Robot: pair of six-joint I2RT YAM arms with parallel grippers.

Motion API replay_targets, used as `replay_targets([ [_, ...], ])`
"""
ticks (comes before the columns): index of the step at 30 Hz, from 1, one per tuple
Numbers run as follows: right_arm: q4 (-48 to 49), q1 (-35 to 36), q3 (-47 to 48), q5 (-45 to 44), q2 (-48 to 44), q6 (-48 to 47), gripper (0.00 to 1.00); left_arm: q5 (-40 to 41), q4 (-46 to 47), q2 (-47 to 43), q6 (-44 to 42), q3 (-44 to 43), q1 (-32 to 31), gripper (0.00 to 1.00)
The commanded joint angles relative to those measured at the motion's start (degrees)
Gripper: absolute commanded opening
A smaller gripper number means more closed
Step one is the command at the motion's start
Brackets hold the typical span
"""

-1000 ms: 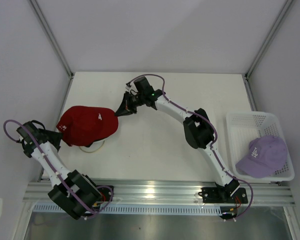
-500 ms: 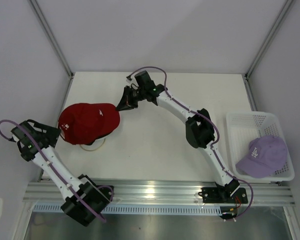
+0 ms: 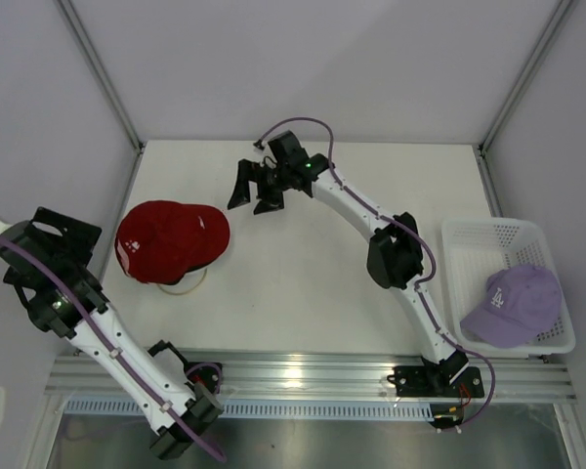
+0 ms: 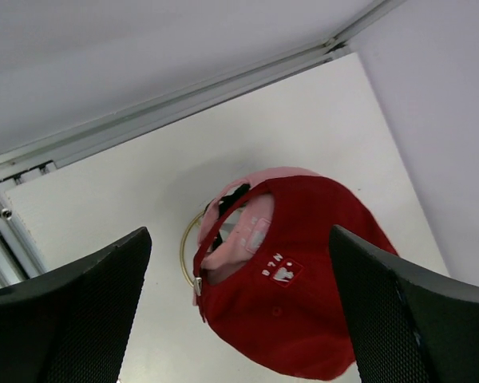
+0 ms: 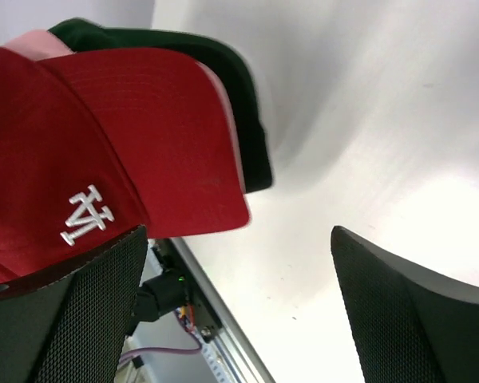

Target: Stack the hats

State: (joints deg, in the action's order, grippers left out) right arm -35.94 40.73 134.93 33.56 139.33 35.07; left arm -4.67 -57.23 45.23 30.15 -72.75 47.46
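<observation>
The red hat (image 3: 171, 241) lies on top of a stack at the table's left, brim pointing right. Under it, a pink hat (image 4: 233, 239) shows through the back opening and a dark green hat's brim (image 5: 238, 88) sticks out beneath. The lavender hat (image 3: 521, 301) with its white logo lies in the white basket (image 3: 469, 234) at the right. My left gripper (image 3: 90, 259) hangs open to the left of the stack, apart from it; the left wrist view shows the red hat (image 4: 303, 295) between its wide jaws. My right gripper (image 3: 254, 198) is open beyond the brim, holding nothing.
A gold wire ring of the stand (image 3: 184, 283) shows under the stack, also in the left wrist view (image 4: 184, 249). Walls and metal posts close the table at the left, back and right. The right arm reaches across the table's middle.
The right gripper has let go of the red hat's brim, opened wide and drawn back. The left gripper has opened and pulled away to the left. The red hat rests on the stack.
</observation>
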Motion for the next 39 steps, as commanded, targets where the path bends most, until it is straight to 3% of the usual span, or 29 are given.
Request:
replay_targets([
  [1, -5.9, -4.1, 3.7, -5.2, -7.8, -5.4, 0.99, -3.0, -0.2, 0.1, -2.4, -6.2, -1.7, 0.95],
  [5, -9.9, -8.8, 3.8, -14.5, -16.1, -8.9, 0.99, -9.4, 2.5, 0.8, -8.5, -12.1, -9.4, 1.00],
  [9, -19.6, -16.3, 0.0, -31.5, -26.4, -11.3, 1.00, -14.7, 7.7, 0.0, -12.3, -15.0, -24.7, 1.00],
  [10, -20.6, -18.2, -2.6, -38.8, -29.1, -10.6, 1.00, -15.4, 8.1, 1.1, -12.9, -17.7, -26.6, 1.00],
  [12, -20.7, -25.6, -15.1, -44.4, -39.1, -7.8, 1.00, -16.1, 6.4, 3.4, -15.3, -20.2, -32.9, 1.00],
  [14, -19.3, -32.3, -24.9, -44.6, -46.6, -5.5, 0.99, -13.7, 3.9, 8.6, -17.8, -26.1, -37.3, 0.99],
  [15, -19.3, -39.6, -32.9, -44.5, -53.7, -4.2, 1.00, -12.0, 1.4, 10.4, -18.5, -27.5, -41.8, 0.99],
  [18, -21.1, -47.0, -42.3, -51.9, -65.2, -2.7, 0.99, -7.0, 0.1, 15.4, -20.5, -31.0, -49.3, 0.99],
  [19, -22.3, -48.6, -43.3, -58.0, -67.0, -2.8, 1.00, -6.1, 0.4, 16.2, -20.5, -31.0, -50.2, 0.99],
  [22, -29.3, -50.6, -44.3, -67.4, -68.8, -3.1, 0.99, -6.5, 2.3, 18.0, -20.4, -29.7, -51.5, 1.00],
  [27, -39.5, -56.6, -50.8, -73.4, -64.5, 6.1, 0.99, -6.3, 1.0, 21.6, -20.4, -30.1, -52.7, 1.00],
  [31, -38.5, -59.7, -58.0, -81.0, -61.8, 9.8, 0.99, -7.5, -0.1, 23.7, -19.6, -28.2, -53.0, 1.00],
  [36, -36.7, -66.0, -60.7, -81.8, -55.8, 9.1, 0.99, -8.3, 0.0, 25.0, -19.3, -29.3, -53.0, 0.99],
  [39, -32.2, -66.4, -62.6, -81.1, -55.9, 6.4, 0.98, -8.1, 0.3, 25.0, -19.3, -30.2, -53.0, 1.00],
])
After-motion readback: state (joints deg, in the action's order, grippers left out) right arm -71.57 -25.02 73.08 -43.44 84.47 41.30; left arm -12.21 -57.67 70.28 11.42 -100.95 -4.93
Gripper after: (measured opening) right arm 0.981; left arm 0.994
